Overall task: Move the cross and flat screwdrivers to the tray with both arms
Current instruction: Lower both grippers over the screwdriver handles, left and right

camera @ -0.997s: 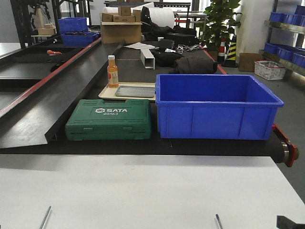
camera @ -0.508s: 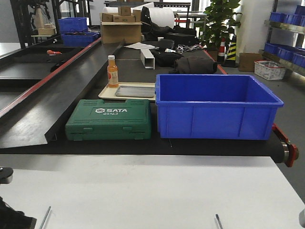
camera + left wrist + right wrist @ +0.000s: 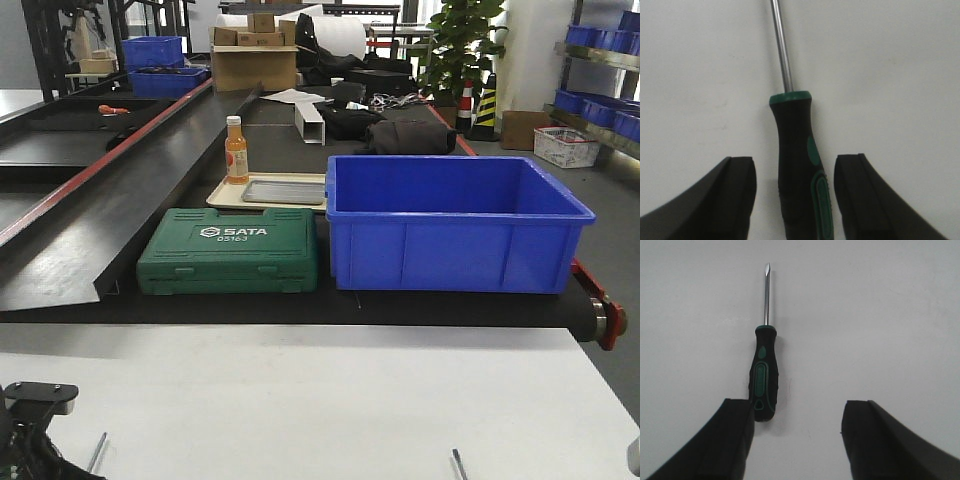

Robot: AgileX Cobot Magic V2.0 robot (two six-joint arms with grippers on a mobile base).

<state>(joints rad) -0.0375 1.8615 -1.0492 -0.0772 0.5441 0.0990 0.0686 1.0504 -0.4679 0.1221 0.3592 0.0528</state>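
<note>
Jaws on both arms gape open, left screwdriver (image 3: 797, 175) and flat screwdriver (image 3: 763, 385) pointing shaft-first straight ahead.

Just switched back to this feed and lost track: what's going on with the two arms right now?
Neither tool is picked up yet; both lie on the white table. The left gripper is open and straddles the handle of one screwdriver, looking ready to close. The right gripper is open over the flat-tipped screwdriver, whose handle sits near one finger, not centred. The tray behind the green toolbox shows no screwdriver.
</note>
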